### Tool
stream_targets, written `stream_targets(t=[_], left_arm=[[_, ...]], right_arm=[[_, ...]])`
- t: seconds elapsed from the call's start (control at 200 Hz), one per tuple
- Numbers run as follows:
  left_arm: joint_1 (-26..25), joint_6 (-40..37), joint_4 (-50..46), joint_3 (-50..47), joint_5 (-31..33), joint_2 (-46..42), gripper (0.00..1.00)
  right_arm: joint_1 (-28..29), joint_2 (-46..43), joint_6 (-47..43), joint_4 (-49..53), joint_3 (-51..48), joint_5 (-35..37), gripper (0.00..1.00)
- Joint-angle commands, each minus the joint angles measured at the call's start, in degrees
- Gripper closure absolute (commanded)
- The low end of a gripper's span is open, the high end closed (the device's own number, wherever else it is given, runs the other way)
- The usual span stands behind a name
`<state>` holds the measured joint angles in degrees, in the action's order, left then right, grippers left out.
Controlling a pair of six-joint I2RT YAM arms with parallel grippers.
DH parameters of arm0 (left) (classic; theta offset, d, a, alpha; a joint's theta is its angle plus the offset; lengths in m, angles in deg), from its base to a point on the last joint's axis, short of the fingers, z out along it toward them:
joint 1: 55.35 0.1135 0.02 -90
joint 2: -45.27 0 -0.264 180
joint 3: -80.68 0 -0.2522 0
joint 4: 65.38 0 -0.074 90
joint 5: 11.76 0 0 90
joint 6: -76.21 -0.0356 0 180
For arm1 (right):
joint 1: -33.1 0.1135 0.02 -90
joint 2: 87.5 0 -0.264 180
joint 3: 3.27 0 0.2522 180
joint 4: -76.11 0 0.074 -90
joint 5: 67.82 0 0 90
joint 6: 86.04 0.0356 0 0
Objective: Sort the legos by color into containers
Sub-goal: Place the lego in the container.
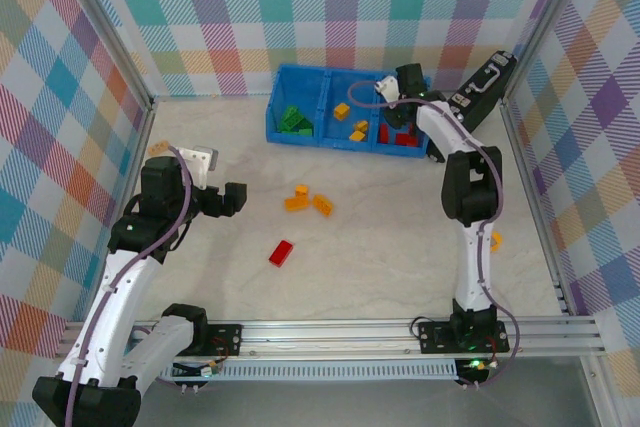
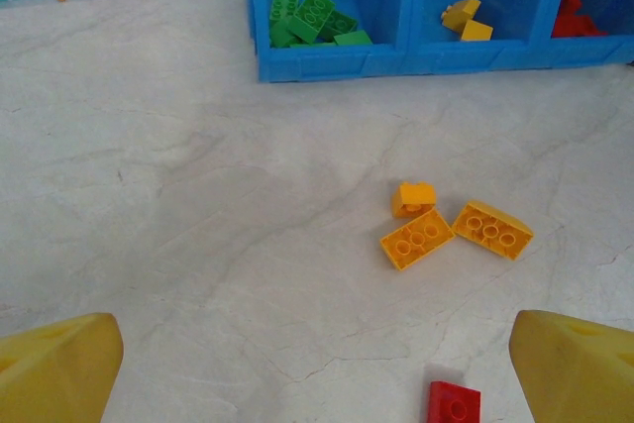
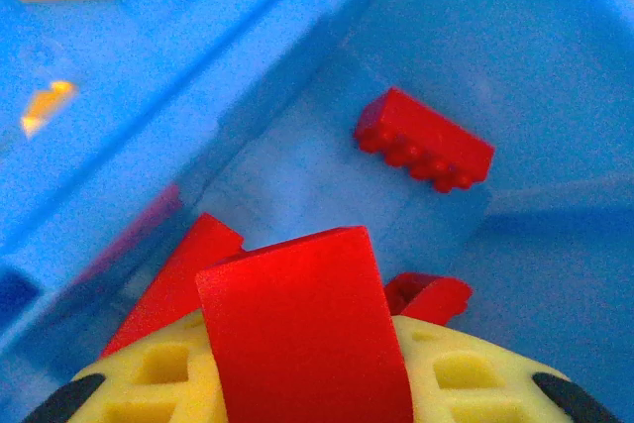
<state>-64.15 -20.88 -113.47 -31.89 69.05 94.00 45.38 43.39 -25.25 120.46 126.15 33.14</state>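
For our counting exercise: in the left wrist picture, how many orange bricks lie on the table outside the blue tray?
3, clustered: a small brick, a wider brick below it, a third brick to the right. Others may lie outside that picture.

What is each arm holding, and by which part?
The right arm's fingers pinch a red brick by one end; the left arm's fingers hold nothing.

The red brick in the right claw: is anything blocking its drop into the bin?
Nothing visible. The right gripper holds the red brick over the red compartment, with bare floor and red bricks beneath.
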Motion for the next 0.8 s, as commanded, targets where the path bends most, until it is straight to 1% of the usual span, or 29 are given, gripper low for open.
stream_targets(t=[0.0,0.1,0.18,0.235,0.28,0.31,0.395,0.525,0.635,0.685,0.745,0.795], left_arm=[[1.06,-0.65,0.31,-0.58,-0.35,-1.17,0.0],[1.03,-0.6,0.44,-0.5,-0.35,-1.16,0.0],[1.06,-0.55,0.4,-0.41,-0.35,-1.06,0.0],[1.06,-0.55,0.4,-0.36,-0.37,-1.08,0.0],[1.05,-0.55,0.48,-0.31,-0.38,-1.12,0.0],[1.06,-0.55,0.42,-0.31,-0.43,-1.1,0.0],[1.06,-0.55,0.32,-0.14,-0.65,-1.25,0.0],[1.01,-0.48,0.22,-0.12,-0.87,-1.97,0.0],[1.06,-0.47,0.29,-0.14,-1.09,-2.86,0.0],[1.06,-0.38,0.31,-0.13,-1.31,-3.22,0.0],[1.06,-0.38,0.39,-0.14,-1.43,-3.58,0.0],[1.06,-0.38,0.4,-0.22,-1.52,-3.78,0.0]], right_arm=[[-1.27,1.21,2.24,4.08,2.48,1.94,0.75],[-1.29,0.95,2.56,4.11,1.87,1.87,0.7],[-1.26,0.3,2.66,4.55,1.72,1.96,0.62],[-1.29,-0.84,2.59,4.51,1.14,2.05,0.59],[-1.26,-2.09,2.81,4.07,0.31,1.68,0.54],[-1.29,-3.1,2.82,4.03,-0.15,0.81,0.5],[-1.2,-5.49,2.28,5.56,-0.66,-1.97,0.43],[-1.05,-9.54,-1.39,7.53,-2.79,-9.01,0.25],[-0.12,-13.85,-5.1,7.49,-6.15,-12.96,0.25],[0.87,-16.91,-7.9,6.06,-9.16,-15.56,0.25],[2.89,-21.48,-13.56,2.75,-14.92,-18.78,0.25],[5.29,-25.15,-19.44,-0.96,-20.62,-20.69,0.22]])
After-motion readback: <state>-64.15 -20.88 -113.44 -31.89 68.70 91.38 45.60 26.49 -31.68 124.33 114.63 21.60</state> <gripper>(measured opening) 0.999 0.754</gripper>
